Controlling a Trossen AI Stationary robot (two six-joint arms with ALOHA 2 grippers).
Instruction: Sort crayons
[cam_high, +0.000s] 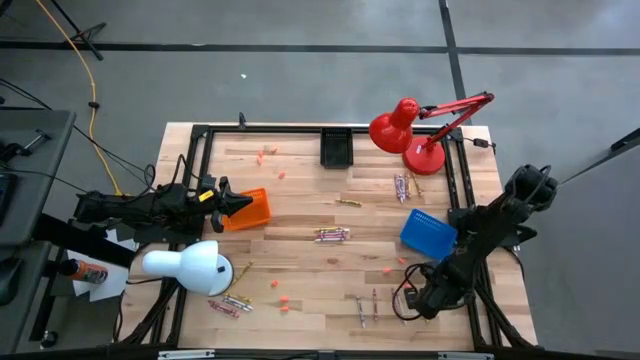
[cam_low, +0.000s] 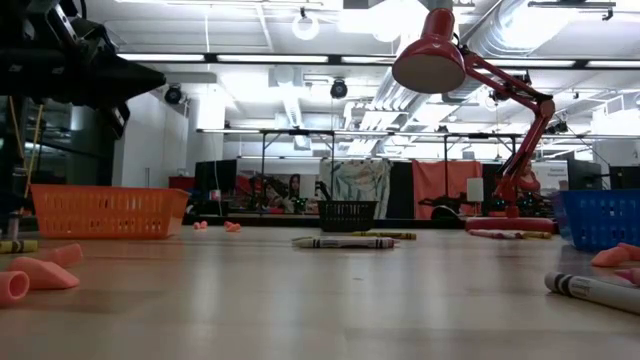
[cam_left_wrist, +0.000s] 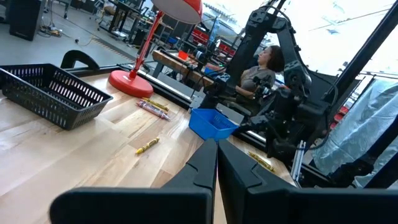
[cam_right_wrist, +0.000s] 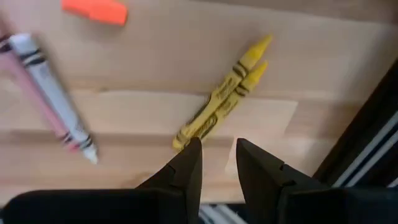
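Note:
Two yellow crayons (cam_right_wrist: 221, 106) lie side by side on the wooden table near its near right corner. My right gripper (cam_right_wrist: 217, 163) hangs just over their lower ends, pointing steeply down, open, with nothing between its fingers; in the high view it shows at the near right (cam_high: 412, 300). A grey-white crayon (cam_right_wrist: 53, 87) and a pink one (cam_right_wrist: 34, 93) lie beside them. More crayons lie in a bunch at mid-table (cam_high: 332, 235) and by the red lamp (cam_high: 403, 185). My left gripper (cam_left_wrist: 216, 163) waits shut and level over the orange basket (cam_high: 250, 210).
A blue basket (cam_high: 428, 232) stands at the right and a black basket (cam_high: 337, 148) at the far edge. A red lamp (cam_high: 410, 135) stands at the far right, a white lamp (cam_high: 190, 268) at the near left. Small orange-pink bits (cam_right_wrist: 94, 10) are scattered about.

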